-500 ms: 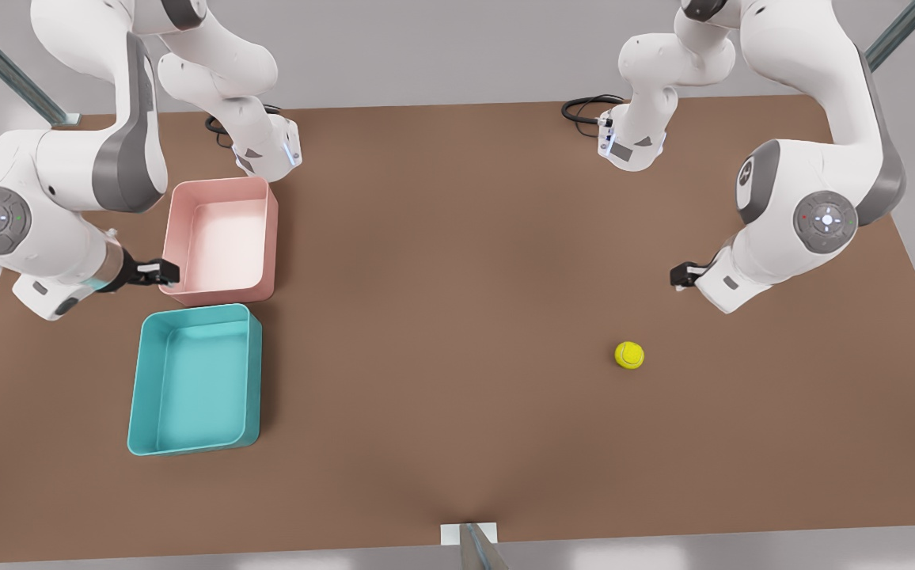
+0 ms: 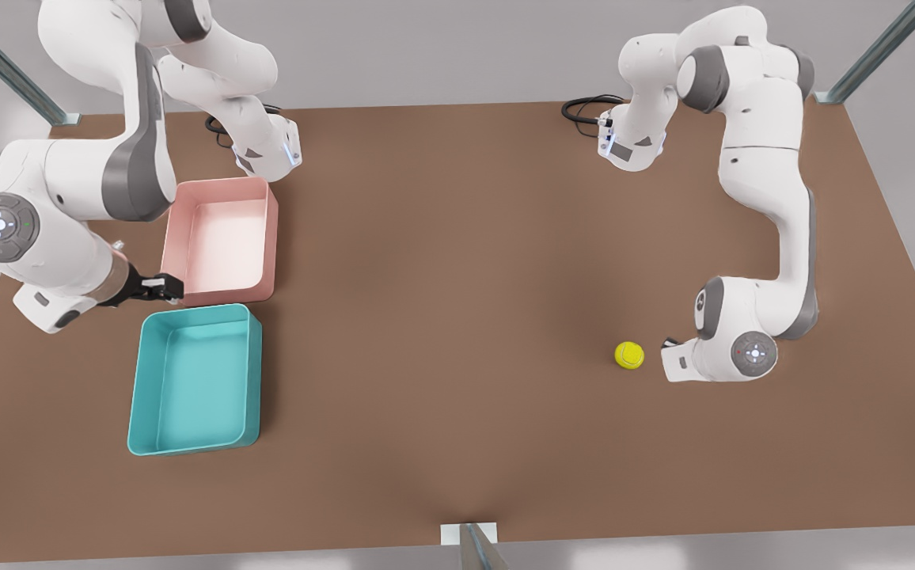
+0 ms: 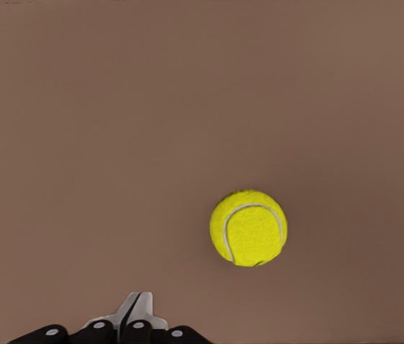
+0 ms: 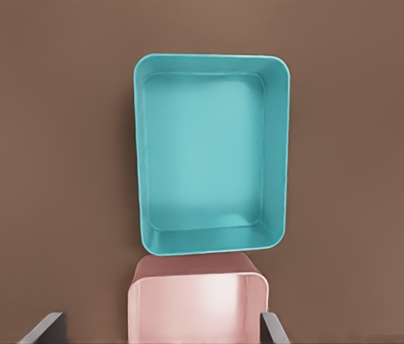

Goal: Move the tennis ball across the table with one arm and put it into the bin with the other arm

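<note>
— What moved?
— The left gripper (image 3: 135, 309), fingers pressed together, has dropped just right of the tennis ball (image 2: 629, 355) on the table (image 2: 442, 317). The right gripper (image 2: 166, 286), spread, edged toward the bin (image 2: 141, 396).
— Anything hidden?
— In the front view, the left gripper's wrist mostly covers its fingers.

There is one bench (image 2: 457, 317), brown and flat. On it lies one tennis ball (image 2: 629, 355), toward the front view's right. Two trays stand at the front view's left: one teal bin (image 2: 149, 427), nearer, and one pink tray (image 2: 271, 237), farther. Two white arms reach over the bench, one on each side, and each carries one gripper: the left gripper (image 2: 670, 345) and the right gripper (image 2: 166, 286). Two black cables (image 2: 584, 107) lie at the far edge.
</note>
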Robot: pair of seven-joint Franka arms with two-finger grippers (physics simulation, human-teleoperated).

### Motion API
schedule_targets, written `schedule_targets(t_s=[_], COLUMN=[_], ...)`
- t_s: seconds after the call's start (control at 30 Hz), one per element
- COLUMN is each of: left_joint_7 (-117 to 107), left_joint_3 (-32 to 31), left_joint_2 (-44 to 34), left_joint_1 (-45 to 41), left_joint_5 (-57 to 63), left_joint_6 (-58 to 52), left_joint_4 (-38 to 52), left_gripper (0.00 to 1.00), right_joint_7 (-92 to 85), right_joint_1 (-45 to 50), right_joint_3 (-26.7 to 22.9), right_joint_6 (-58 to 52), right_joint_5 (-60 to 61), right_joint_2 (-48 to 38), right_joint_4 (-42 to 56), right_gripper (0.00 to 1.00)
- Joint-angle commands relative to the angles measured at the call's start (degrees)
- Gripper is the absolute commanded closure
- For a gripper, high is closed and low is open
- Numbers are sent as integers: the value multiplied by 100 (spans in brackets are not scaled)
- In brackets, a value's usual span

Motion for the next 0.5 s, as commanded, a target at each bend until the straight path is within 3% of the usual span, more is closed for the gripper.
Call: schedule_targets(t_s=[0.0,0.23,0.33,0.47], left_joint_7=[8804,8454,7477,6642], left_joint_3=[-153,-153,-144,-136], left_joint_2=[107,107,-209,-288], left_joint_1=[-31,-14,223,162], left_joint_5=[574,610,601,584], left_joint_6=[1285,1540,1733,1848], left_joint_4=[-81,-344,-1073,-1364], left_gripper=[79,79,79,79], right_joint_7=[69,-55,-55,-55], right_joint_1=[5,5,14,-3], right_joint_3=[-5,-14,-14,-14], right_joint_6=[-323,-384,-384,-384], right_joint_5=[10,-25,-16,-16], right_joint_2=[16,25,25,25], right_joint_4=[16,16,24,24], right_gripper=[0,0,0,0])
